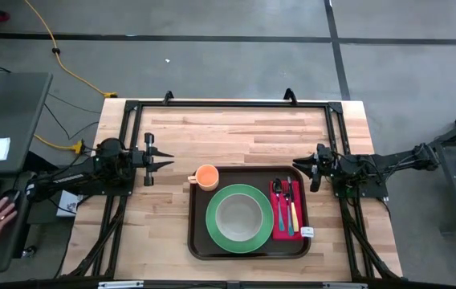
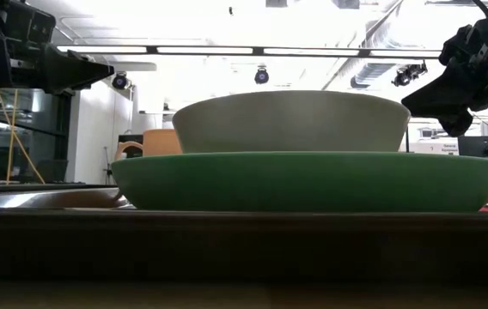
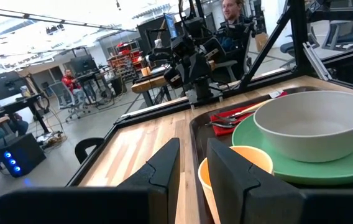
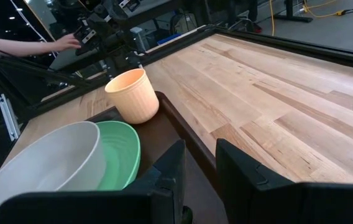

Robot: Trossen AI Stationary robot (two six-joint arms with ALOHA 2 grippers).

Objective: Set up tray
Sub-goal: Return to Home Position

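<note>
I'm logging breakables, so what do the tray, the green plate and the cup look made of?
Tray: likely plastic, dark brown, slight sheen, moulded rounded rim. Green plate: plastic or melamine by its smooth, even colour. Cup: seemingly plastic, matte peach, ribbed wall.

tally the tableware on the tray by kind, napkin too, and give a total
orange cup: 1
green plate: 1
pale grey bowl: 1
red napkin: 1
cutlery: 3 (blue spoon, blue fork, yellow knife)
total on the tray: 7
</note>
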